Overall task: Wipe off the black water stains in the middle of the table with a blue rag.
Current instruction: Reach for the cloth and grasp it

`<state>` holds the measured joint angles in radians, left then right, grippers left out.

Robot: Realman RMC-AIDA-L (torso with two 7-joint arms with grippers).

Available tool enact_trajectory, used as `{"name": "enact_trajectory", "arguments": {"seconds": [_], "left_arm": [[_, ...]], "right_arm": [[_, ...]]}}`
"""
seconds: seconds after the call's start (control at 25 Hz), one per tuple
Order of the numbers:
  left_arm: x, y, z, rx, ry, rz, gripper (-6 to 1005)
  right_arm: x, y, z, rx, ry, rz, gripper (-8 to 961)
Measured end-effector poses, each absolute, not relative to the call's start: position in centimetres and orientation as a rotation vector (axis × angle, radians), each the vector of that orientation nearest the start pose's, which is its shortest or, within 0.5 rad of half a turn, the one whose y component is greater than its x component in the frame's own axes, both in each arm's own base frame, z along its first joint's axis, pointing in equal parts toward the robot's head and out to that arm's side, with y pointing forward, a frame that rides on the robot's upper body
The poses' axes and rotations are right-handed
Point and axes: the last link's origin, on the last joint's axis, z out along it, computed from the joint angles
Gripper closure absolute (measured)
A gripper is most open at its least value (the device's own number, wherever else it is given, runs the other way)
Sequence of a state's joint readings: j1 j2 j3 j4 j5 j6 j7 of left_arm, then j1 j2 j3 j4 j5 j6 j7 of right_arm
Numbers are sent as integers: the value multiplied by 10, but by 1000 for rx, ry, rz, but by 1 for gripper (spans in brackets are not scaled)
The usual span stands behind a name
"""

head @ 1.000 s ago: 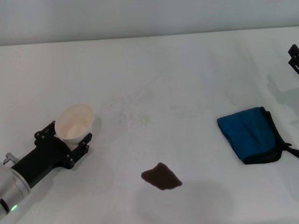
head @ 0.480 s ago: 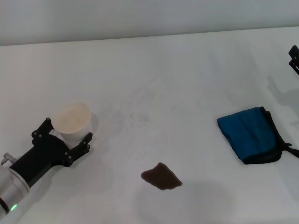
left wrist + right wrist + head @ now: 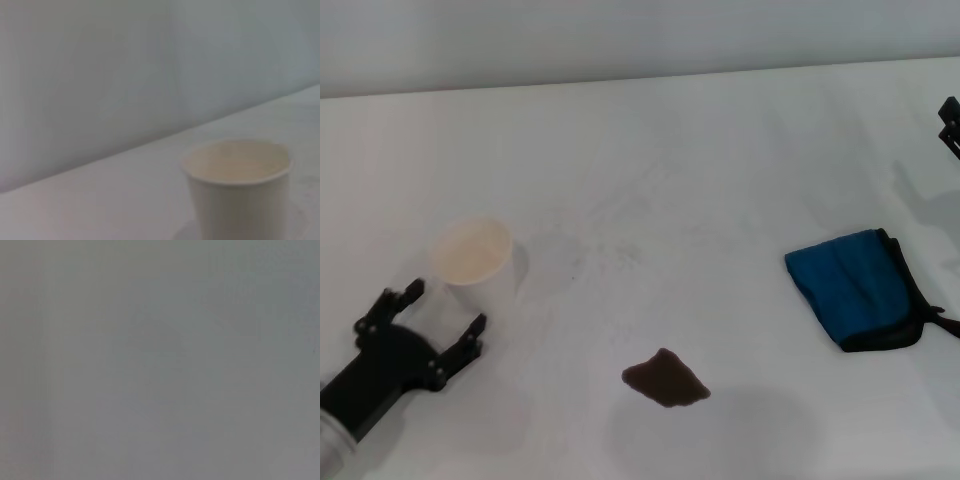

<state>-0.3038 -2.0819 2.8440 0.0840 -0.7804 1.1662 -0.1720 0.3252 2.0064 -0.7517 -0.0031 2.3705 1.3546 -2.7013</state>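
The black water stain point(image 3: 665, 379) is a small dark patch on the white table point(image 3: 700, 180), at the front middle. The blue rag point(image 3: 855, 288) lies folded at the right, apart from the stain. My left gripper point(image 3: 430, 320) is open and empty at the front left, just in front of the white paper cup point(image 3: 471, 262), not touching it. Only a black edge of my right gripper point(image 3: 949, 124) shows at the right border of the head view, well behind the rag.
The white paper cup stands upright at the left; it also shows in the left wrist view point(image 3: 237, 187), with a grey wall point(image 3: 125, 65) behind the table's far edge. The right wrist view shows only plain grey.
My left gripper let go of the cup and drew back toward the front left. The cup went from tilted to standing upright. The rag, the stain and the right arm have not moved.
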Motion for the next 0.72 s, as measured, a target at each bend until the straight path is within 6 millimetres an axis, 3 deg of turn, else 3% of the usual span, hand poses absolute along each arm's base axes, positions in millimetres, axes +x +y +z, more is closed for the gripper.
{"name": "enact_trajectory", "arguments": {"seconds": [0.32,0.52,0.72], "left_arm": [[-356,217,-57,-1994,-463,-617,118],[-359,205,-28,-1826,-427,-705,119],[-361,201,-13,-1740,-397,-728,120]], "right_arm": [[382,280,40,-1550,620,779,88],[378,276,50,-1535,674,922,88],[390,277,80,-1487,986,1148,88]]}}
